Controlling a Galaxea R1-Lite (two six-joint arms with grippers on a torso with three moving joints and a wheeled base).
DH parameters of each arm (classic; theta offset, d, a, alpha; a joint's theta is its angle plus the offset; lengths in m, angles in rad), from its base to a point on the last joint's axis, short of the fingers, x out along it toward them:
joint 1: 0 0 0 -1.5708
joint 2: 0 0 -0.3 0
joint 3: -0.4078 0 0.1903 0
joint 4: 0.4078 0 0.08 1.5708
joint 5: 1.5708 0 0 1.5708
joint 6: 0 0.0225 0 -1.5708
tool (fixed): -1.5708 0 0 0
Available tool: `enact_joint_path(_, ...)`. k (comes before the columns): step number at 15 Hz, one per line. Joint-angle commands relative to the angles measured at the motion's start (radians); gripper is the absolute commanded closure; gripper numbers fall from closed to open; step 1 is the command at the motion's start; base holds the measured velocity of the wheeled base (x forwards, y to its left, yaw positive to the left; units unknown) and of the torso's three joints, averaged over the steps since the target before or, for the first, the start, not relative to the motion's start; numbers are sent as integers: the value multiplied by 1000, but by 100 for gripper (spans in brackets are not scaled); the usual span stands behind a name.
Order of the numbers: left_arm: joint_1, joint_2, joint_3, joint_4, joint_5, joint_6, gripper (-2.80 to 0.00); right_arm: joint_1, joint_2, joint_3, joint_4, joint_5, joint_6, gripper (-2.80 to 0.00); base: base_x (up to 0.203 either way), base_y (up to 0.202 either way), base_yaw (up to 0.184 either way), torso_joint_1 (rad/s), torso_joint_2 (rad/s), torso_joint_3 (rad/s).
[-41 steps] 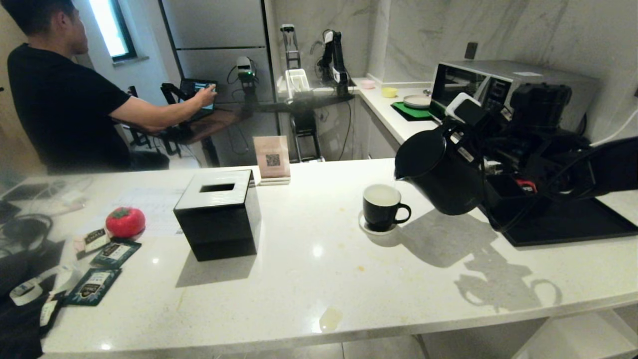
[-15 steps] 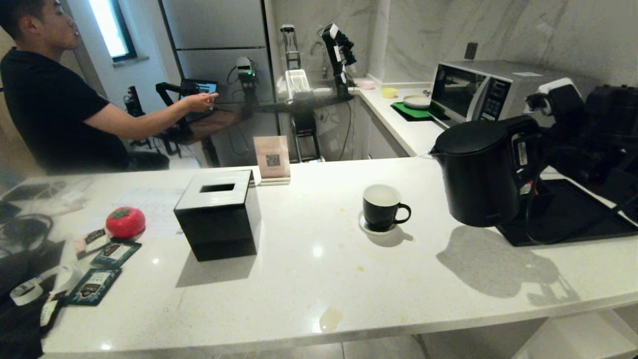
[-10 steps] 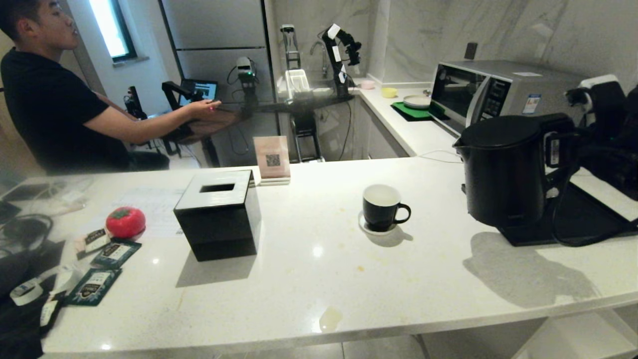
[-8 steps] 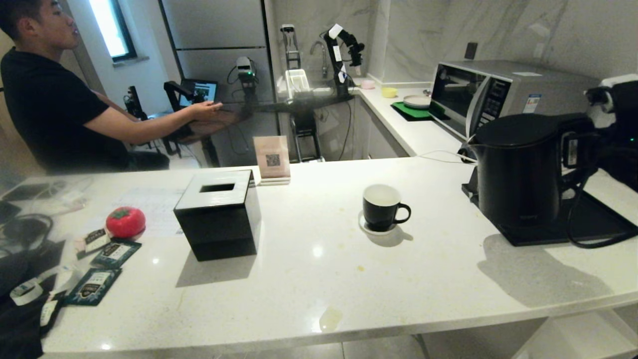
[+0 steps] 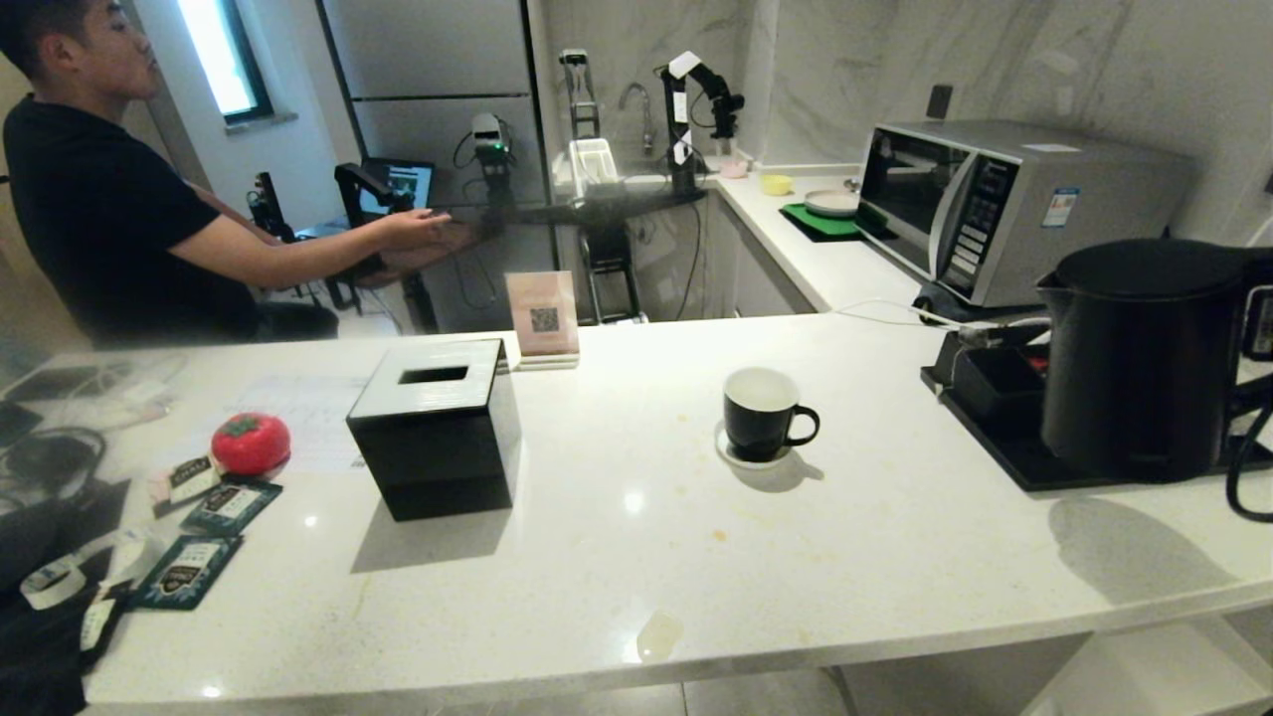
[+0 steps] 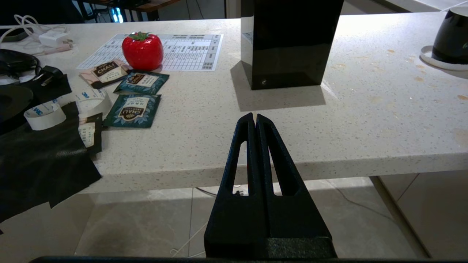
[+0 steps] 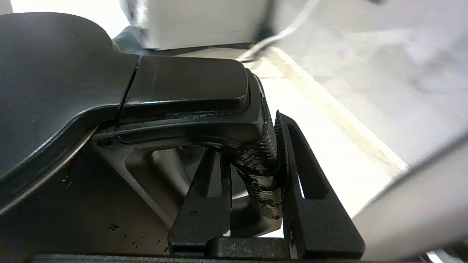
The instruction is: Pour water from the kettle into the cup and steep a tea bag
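The tall black kettle [image 5: 1144, 358] is upright at the far right, over the black tray [image 5: 995, 443]; whether it rests on the tray I cannot tell. My right gripper [image 7: 252, 153] is shut on the kettle's handle [image 7: 182, 84], its fingers either side of the grip. The black cup [image 5: 761, 413] with a white inside sits on its saucer [image 5: 731, 452] mid-counter, well left of the kettle. My left gripper [image 6: 254, 117] is shut and empty, parked in front of the counter's front edge. The tea bag is out of view.
A black tissue box [image 5: 438, 428] stands left of the cup. A red tomato-shaped object [image 5: 249, 443] and teal sachets [image 5: 229, 502] lie at the far left. A microwave [image 5: 995, 199] sits behind the tray. A person [image 5: 99, 199] sits beyond the counter. A small puddle [image 5: 658, 634] lies near the front edge.
The kettle was tilted with its spout over the cup, then came upright. My right gripper has carried it rightward, away from the cup to the black tray. The left gripper has not moved.
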Motion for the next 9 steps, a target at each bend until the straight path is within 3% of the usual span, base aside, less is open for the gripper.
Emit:
enact_joint_path(1, 0, 0, 0, 0, 0, 0, 0, -71, -19, 6, -4, -2, 11, 0, 0, 0, 0, 0, 0, 0)
enact_joint_path(9, 0, 0, 0, 0, 0, 0, 0, -304, -2, 19, 1, 6, 79, 0, 0, 0, 0, 0, 0, 0)
